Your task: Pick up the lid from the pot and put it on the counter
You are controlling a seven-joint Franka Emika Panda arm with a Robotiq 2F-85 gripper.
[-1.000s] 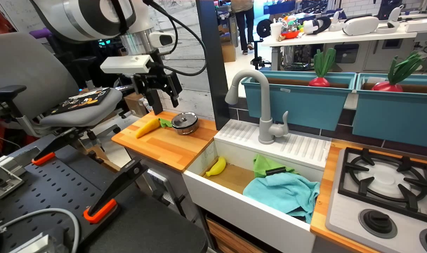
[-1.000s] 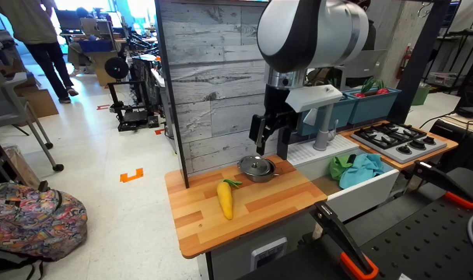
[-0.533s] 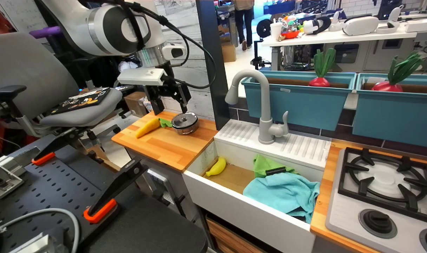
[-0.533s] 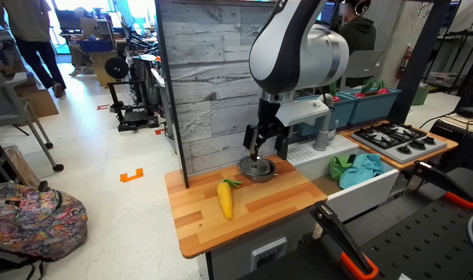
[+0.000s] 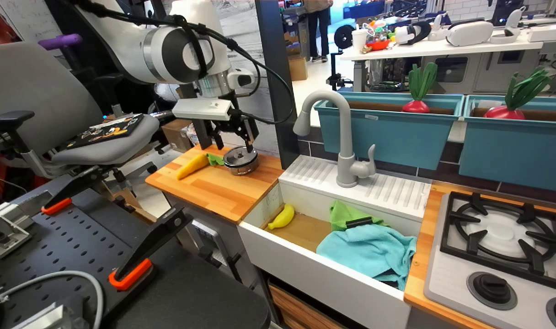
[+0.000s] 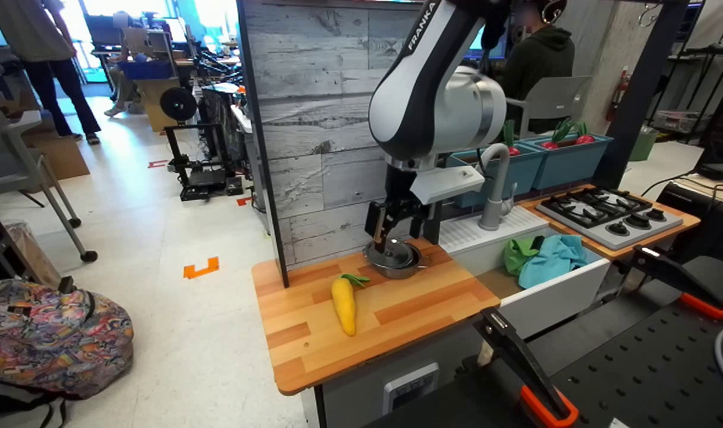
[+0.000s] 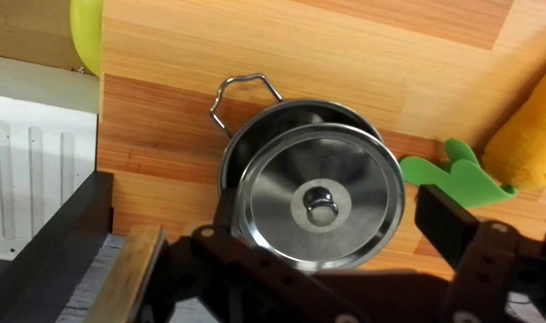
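Pot lid (image 7: 320, 190) sits off-centre on the small metal pot (image 6: 401, 273), crescent of the pot's inside showing on the wire handle (image 7: 244, 78) side. Jaws spread wide, lid knob (image 7: 321, 211) between the fingers (image 7: 444, 222) in the wrist view; one finger right at the lid's rim, contact unclear, other near the green leaves (image 7: 475, 181) of the yellow toy carrot (image 6: 344, 303). Leaves lie just beside the pot, tight on that side. Plank wall (image 6: 326, 131) and black post (image 5: 288, 139) close by. Pot and carrot on the wooden bench (image 6: 314, 351); adjoining sink (image 5: 323, 285) holds banana (image 5: 282, 217), green cloth (image 5: 346, 214), blue towel (image 5: 369, 251), grey faucet (image 5: 345, 132) behind.
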